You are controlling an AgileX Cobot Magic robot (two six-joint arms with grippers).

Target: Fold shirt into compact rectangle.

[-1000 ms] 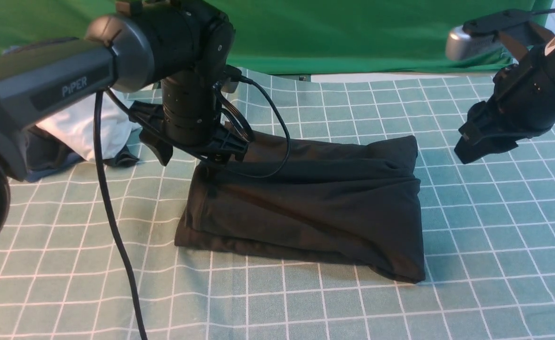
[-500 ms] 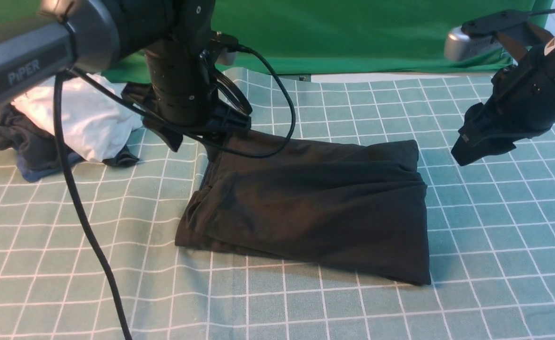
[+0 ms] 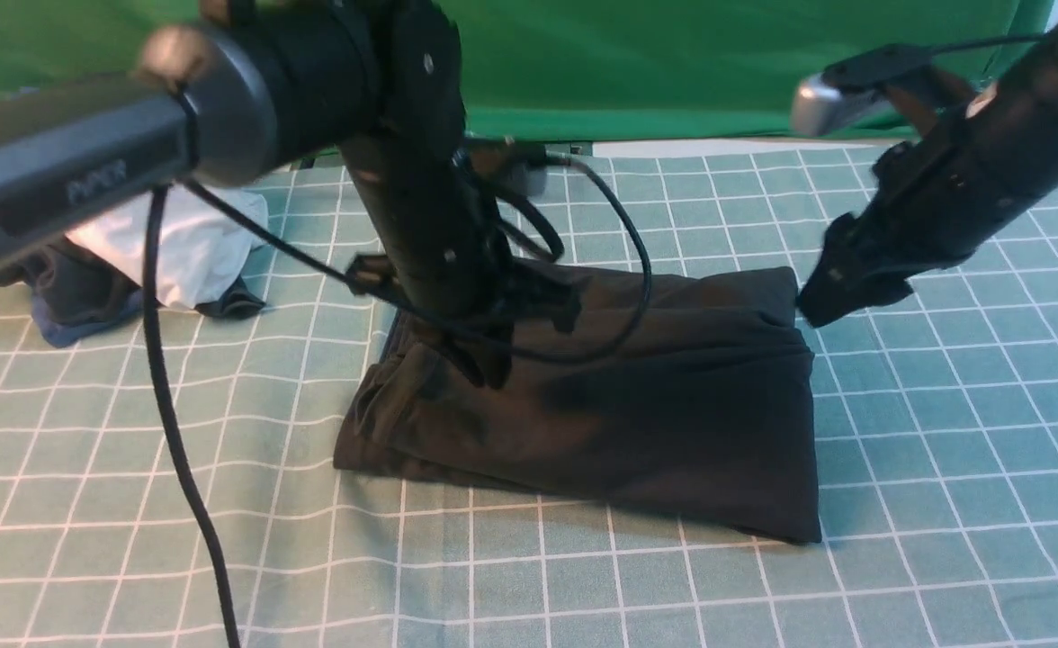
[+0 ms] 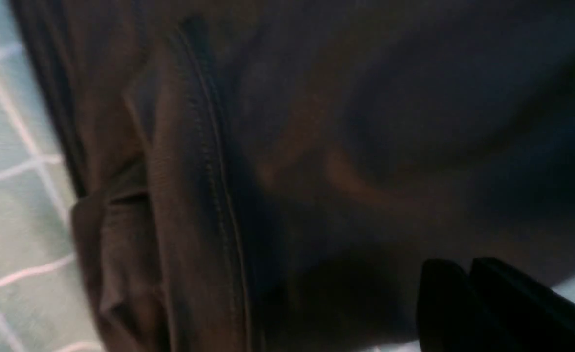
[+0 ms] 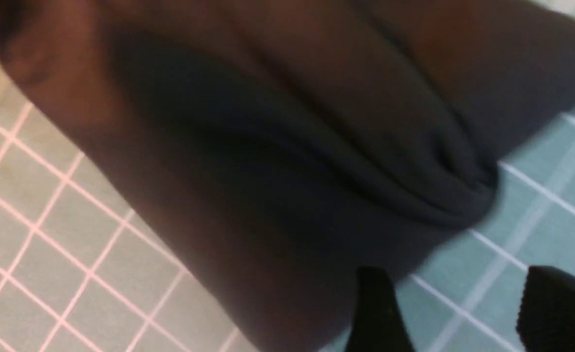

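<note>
Left gripper point(image 3: 486, 371), jaws closed, hovers at the left end of the shirt point(image 3: 655, 414), folded nearly rectangular on the surface point(image 3: 943, 450). Right gripper point(image 3: 819, 306), jaws apart, hovers by its far right corner. Final fold stage, I judge; next needs squaring edges

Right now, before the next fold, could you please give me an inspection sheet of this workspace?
Surface: green checked cloth, wrinkled at front.
Job's things: black shirt folded into a rough rectangle, left end uneven.
Clutter: white garment on dark bundle, far left.
Tools: left tool shut, tip above shirt; right tool open beside shirt's far right corner.
Cables: black cable hangs over the cloth, near left.
Surroundings: green backdrop behind.
</note>
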